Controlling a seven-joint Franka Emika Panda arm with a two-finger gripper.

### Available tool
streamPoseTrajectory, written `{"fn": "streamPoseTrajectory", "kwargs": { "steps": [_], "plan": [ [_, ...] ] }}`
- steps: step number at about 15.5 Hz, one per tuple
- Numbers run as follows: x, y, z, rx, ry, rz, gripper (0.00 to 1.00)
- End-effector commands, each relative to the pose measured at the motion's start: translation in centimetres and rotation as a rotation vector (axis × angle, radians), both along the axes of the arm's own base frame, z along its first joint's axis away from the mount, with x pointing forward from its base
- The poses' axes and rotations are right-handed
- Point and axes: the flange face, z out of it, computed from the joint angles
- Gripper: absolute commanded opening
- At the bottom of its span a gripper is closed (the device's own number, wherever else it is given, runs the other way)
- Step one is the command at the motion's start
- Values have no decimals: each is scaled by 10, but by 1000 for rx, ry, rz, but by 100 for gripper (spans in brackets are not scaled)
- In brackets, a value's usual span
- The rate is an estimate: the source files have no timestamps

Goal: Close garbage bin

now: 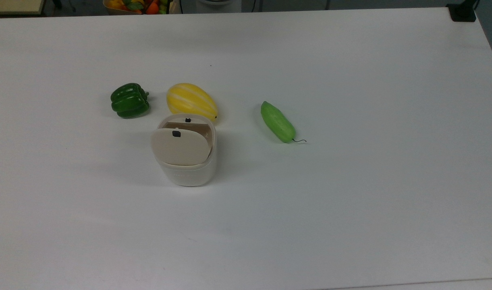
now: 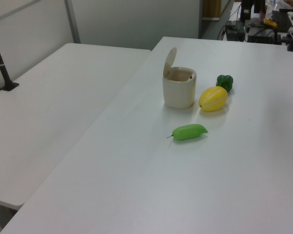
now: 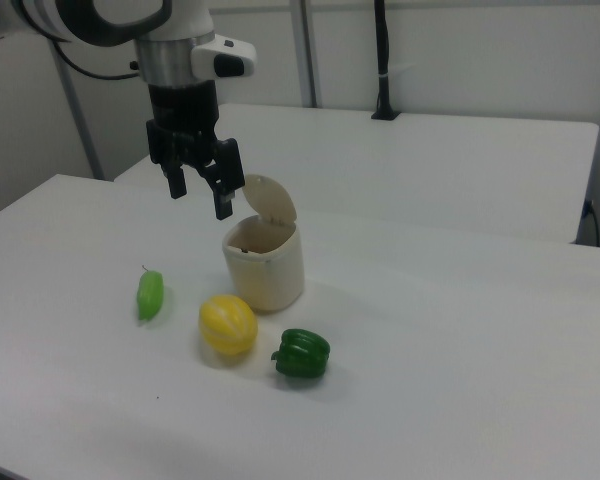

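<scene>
The garbage bin (image 1: 186, 171) (image 2: 178, 92) (image 3: 265, 268) is a cream-white tub standing on the white table. Its beige lid (image 1: 180, 146) (image 2: 170, 60) (image 3: 270, 199) is hinged up, almost upright, and the inside shows. A small black button (image 1: 176, 133) sits on the lid. In the right view my gripper (image 3: 200, 196) hangs in the air above the table, up and to the right view's left of the raised lid, apart from it. Its two black fingers are spread open with nothing between them.
A yellow melon (image 1: 192, 101) (image 3: 228, 325) lies right beside the bin. A green pepper (image 1: 129, 100) (image 3: 302, 354) and a light green cucumber (image 1: 277, 121) (image 3: 150, 294) lie nearby. A second white table (image 2: 49, 112) adjoins. A fruit basket (image 1: 137, 5) stands past the far edge.
</scene>
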Motion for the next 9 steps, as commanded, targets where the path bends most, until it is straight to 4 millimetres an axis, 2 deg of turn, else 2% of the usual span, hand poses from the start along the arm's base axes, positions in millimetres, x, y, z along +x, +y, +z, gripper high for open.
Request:
{"fn": "streamPoseTrajectory", "kwargs": {
  "steps": [1,9],
  "plan": [
    [-8,-2,5,-12,22,1,100],
    [-8,-2,4,-6,23,-1,100]
  ]
}}
